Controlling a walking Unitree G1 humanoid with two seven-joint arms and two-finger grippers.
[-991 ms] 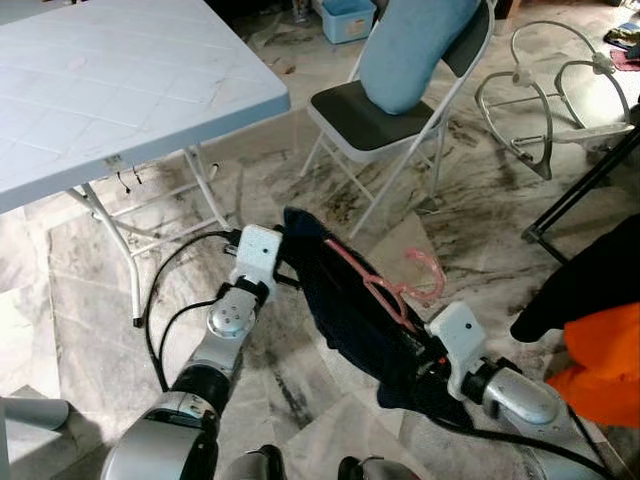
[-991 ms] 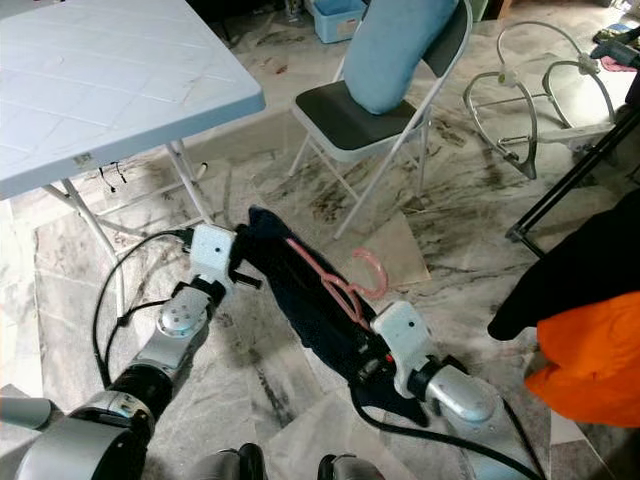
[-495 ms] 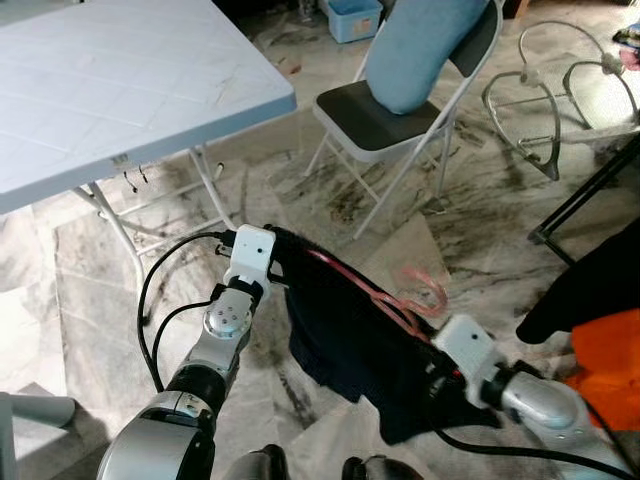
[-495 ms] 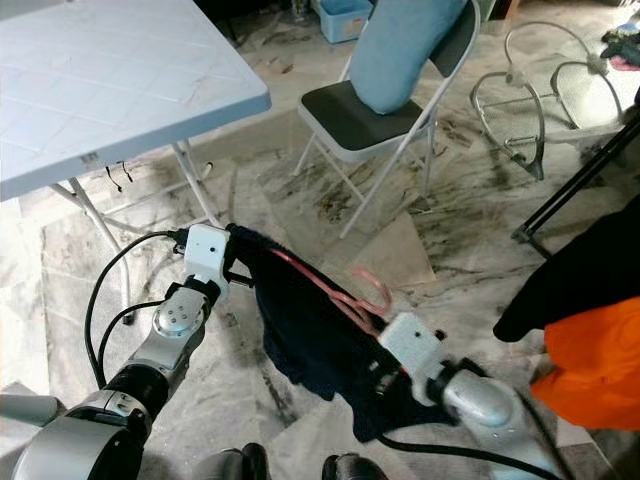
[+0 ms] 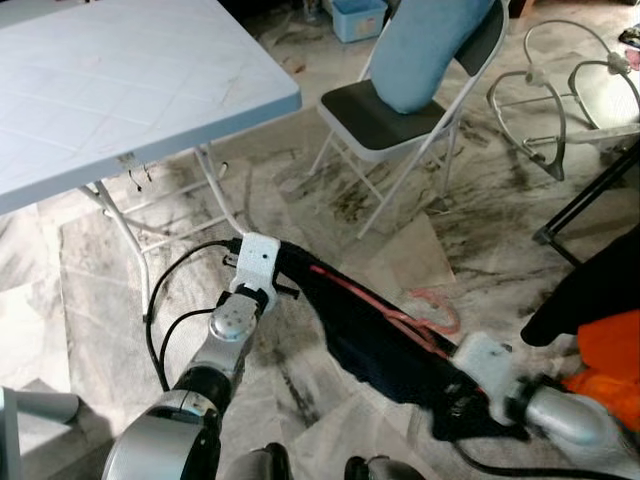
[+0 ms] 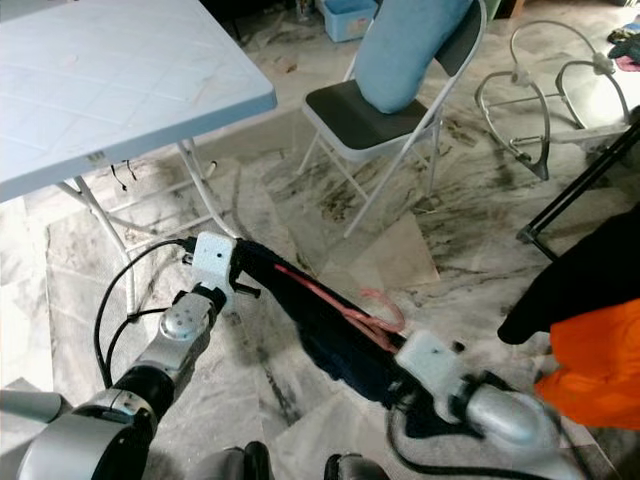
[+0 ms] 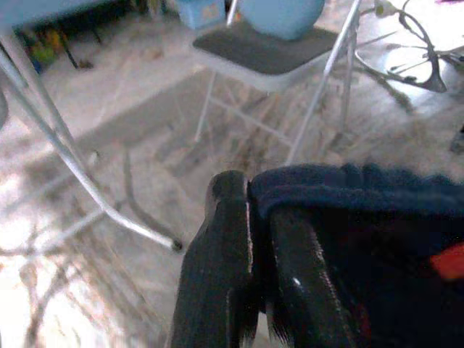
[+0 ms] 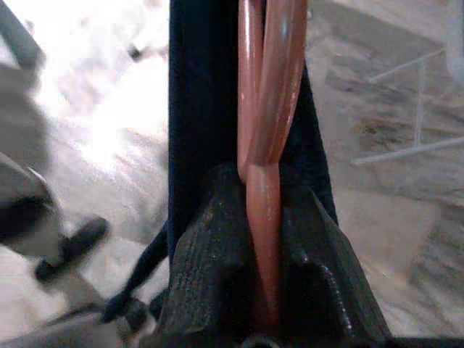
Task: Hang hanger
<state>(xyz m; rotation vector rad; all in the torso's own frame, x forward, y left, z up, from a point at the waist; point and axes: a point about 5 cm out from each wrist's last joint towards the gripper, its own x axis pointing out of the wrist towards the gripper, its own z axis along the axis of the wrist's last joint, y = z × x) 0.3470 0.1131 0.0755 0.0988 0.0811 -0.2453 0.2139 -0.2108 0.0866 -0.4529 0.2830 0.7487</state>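
- Left claw [image 7: 250,239]: fingers together, pinching one end of the dark garment [image 5: 370,325].
- Right claw [image 8: 264,239]: clamped on the pink hanger [image 5: 385,310].
- Hanger: lies along the garment, stretched between both claws above the marble floor [image 5: 90,290]; hook [image 5: 440,305] near the right claw.
- Folding chair [image 5: 385,105] and tabletop [image 5: 120,90] stand beyond.

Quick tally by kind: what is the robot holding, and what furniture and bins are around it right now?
Pink hanger: 1
Dark blue garment: 1
Folding table: 1
Folding chair: 1
Blue bin: 1
Total: 5
The left hand pinches the garment; the right hand clamps the hanger.
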